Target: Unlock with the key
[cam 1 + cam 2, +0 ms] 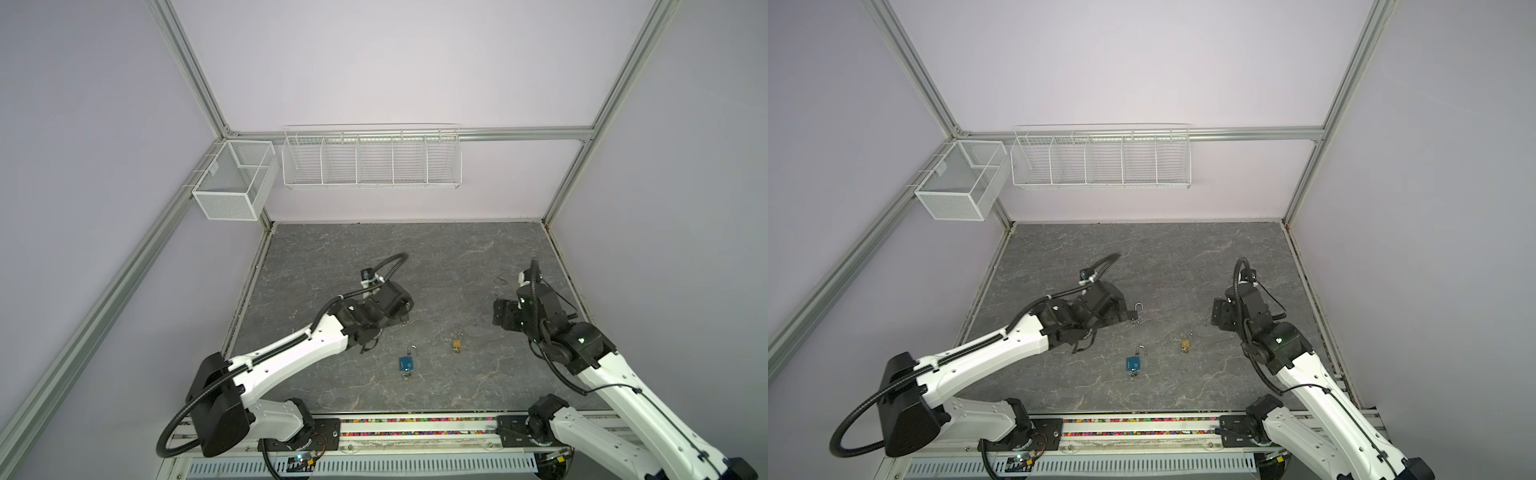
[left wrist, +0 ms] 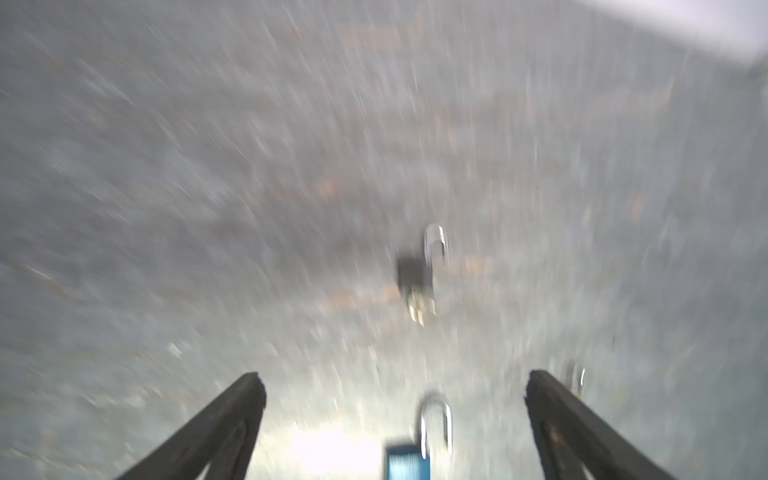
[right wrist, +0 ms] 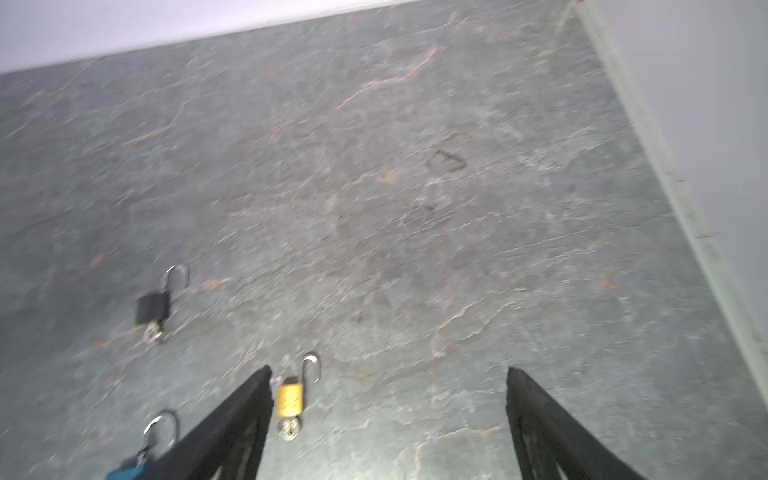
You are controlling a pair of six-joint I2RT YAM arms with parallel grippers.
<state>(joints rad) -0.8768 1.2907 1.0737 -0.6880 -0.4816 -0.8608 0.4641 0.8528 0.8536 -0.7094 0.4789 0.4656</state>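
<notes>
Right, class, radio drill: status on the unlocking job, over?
Left jaws open, empty; right jaws open, empty. Black padlock, blue padlock, gold padlock: shackles look sprung, keys in. Nothing blocking them.

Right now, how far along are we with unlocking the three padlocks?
Done, apparently: the black padlock, brass padlock and blue padlock lie on the table with shackles sprung open, each with a key in its base; the blue one's shackle is the hardest to judge. In hand: nothing. The left tool and right tool are open and empty. Left: probably only backing the arms away.
</notes>
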